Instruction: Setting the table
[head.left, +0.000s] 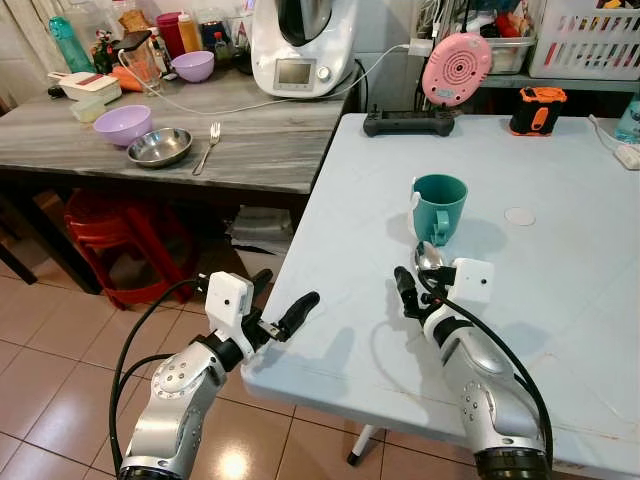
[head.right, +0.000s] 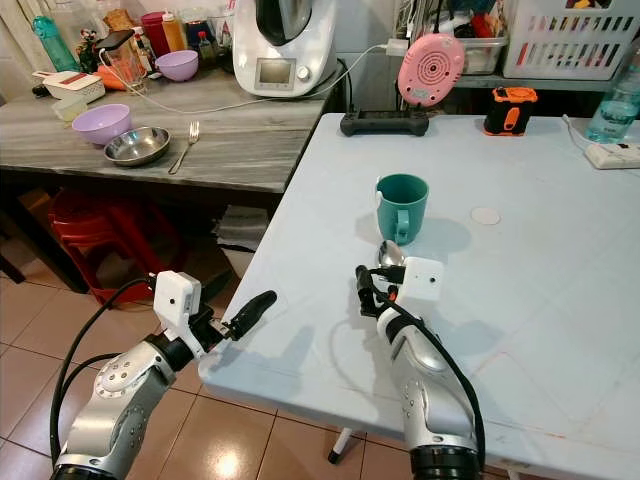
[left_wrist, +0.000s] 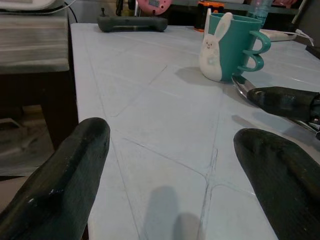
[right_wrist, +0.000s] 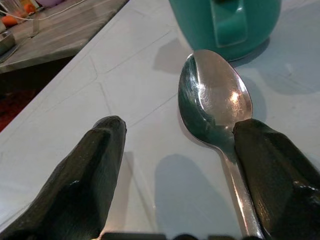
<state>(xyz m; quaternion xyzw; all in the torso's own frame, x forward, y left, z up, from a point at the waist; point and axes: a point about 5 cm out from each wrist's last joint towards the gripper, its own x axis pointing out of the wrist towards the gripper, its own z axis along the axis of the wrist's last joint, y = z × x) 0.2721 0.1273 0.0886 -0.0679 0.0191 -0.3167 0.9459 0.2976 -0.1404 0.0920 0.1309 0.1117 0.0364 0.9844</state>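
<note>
Right gripper (right_wrist: 180, 165): over the near part of the pale blue table, fingers spread apart; the spoon handle runs beside one finger (right_wrist: 275, 170), and whether they touch cannot be told.
Spoon (right_wrist: 214, 102): polished steel, oval bowl facing up with a bright glint and a teal reflection; lies flat on the table, bowl toward the mug and just short of it, handle running back under the gripper.
Mug (head.left: 439, 207): teal, upright, open mouth, handle turned toward the robot; in the left wrist view it carries a white rabbit figure (left_wrist: 214, 50) on its side and a double-loop handle.
Left gripper (head.left: 285, 318): at the table's near left corner, fingers wide apart, holding nothing.
Table (head.left: 560, 300): pale blue top with faint scored lines; a small round white disc (head.left: 519, 216) lies to the right of the mug.
Far edge of table: black controller-like device (head.left: 408, 123), pink round gadget (head.left: 456, 68), orange-and-black object (head.left: 537, 109).
Side counter (head.left: 260, 145): grey wood-grain, on the robot's left; holds a steel bowl (head.left: 159, 147), a lilac bowl (head.left: 122, 125), a fork (head.left: 207, 147) and a white kitchen machine (head.left: 300, 45).
Under the counter: red stools (head.left: 120, 240).
</note>
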